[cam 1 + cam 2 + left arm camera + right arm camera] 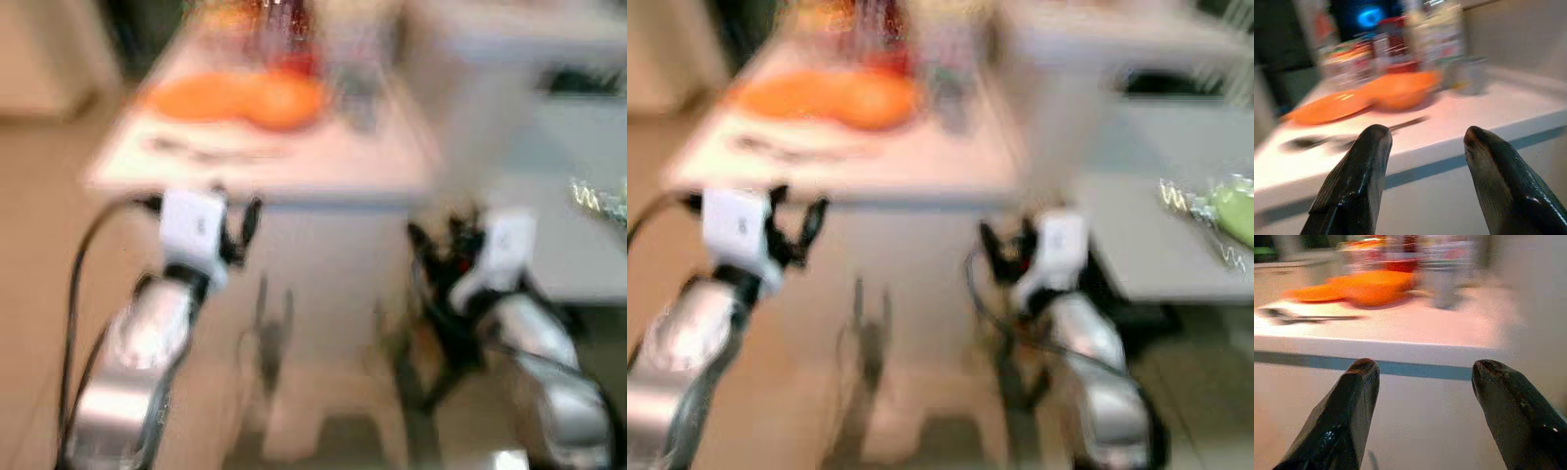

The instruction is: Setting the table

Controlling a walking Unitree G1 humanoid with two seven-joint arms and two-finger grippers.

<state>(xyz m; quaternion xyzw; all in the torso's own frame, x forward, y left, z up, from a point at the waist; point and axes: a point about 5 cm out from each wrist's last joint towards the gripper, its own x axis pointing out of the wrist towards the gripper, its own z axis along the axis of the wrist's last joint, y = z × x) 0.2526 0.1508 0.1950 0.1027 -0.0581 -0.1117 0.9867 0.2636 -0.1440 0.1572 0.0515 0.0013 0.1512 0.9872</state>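
One white counter [294,171], blurred. On it: one orange plate [1327,106] touching one orange bowl [1400,90], two dark spoon-like utensils [1298,317] nearer the edge, several blurred bottles behind. Left pincer [1425,142] and right pincer [1422,369] both spread, empty, below the counter edge.

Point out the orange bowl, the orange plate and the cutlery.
orange bowl [1400,90], left wrist view, its side.
orange plate [1327,106], left wrist view, its flat middle.
cutlery [1300,317], right wrist view, the dark handle.

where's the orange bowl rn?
The orange bowl sits on the white table, toward its far middle, right beside the orange plate on its left, with blurred bottles behind; both grippers hang short of the table's near edge.
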